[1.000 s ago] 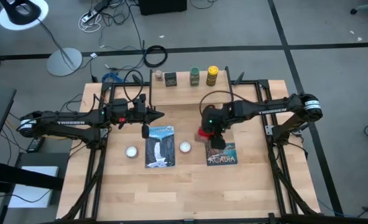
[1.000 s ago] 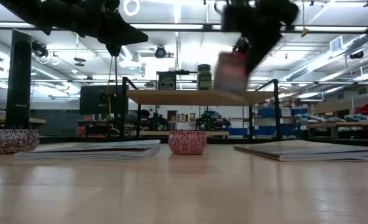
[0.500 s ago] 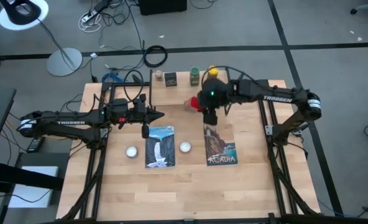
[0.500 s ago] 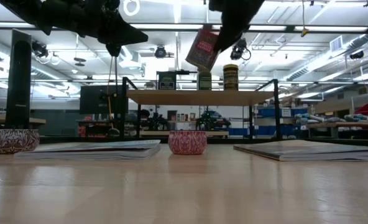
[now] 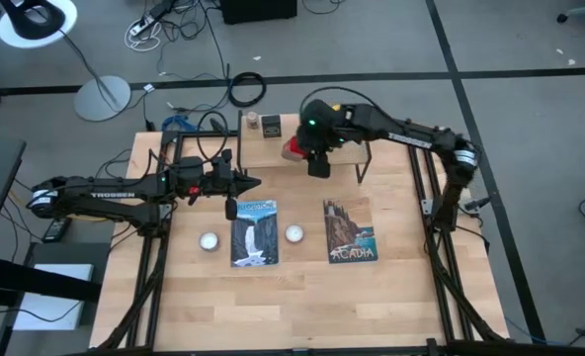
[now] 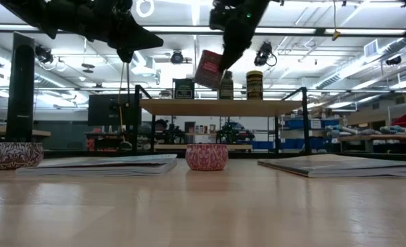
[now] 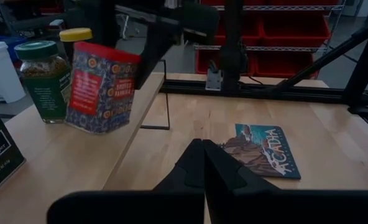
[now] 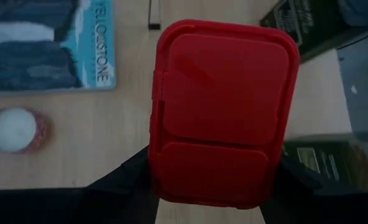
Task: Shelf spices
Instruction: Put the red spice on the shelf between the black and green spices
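Spices were split between the shelf (image 5: 273, 148) and the air: four containers stood on the board at the table's far edge, and a fifth, the red tin (image 6: 208, 69), hung tilted above it. Going left to right in the high view, the left arm waited over the table's left half, its gripper (image 5: 253, 182) closed on nothing and pointing toward the middle, just behind the Yellowstone book (image 5: 254, 232). A white candle stood left of that book and a second candle (image 5: 293, 233) right of it, between it and the Acadia book (image 5: 350, 230). On the shelf a small pale jar stood farthest left, then the dark tin. Next came the red tin, held by the right gripper (image 5: 310, 154), whose fingers gripped its two sides partway open; the right wrist view looked down on its red lid (image 8: 221, 112), with the fingers (image 8: 125, 171) dark at either side. It was clear of the board in the low view, lower corner above the top. Right of it, partly behind it in the low view, stood the green jar (image 7: 43, 79), then the yellow-capped jar (image 6: 254, 85). From the left wrist view the red tin appeared just beside the green jar; whether they touched was unclear.
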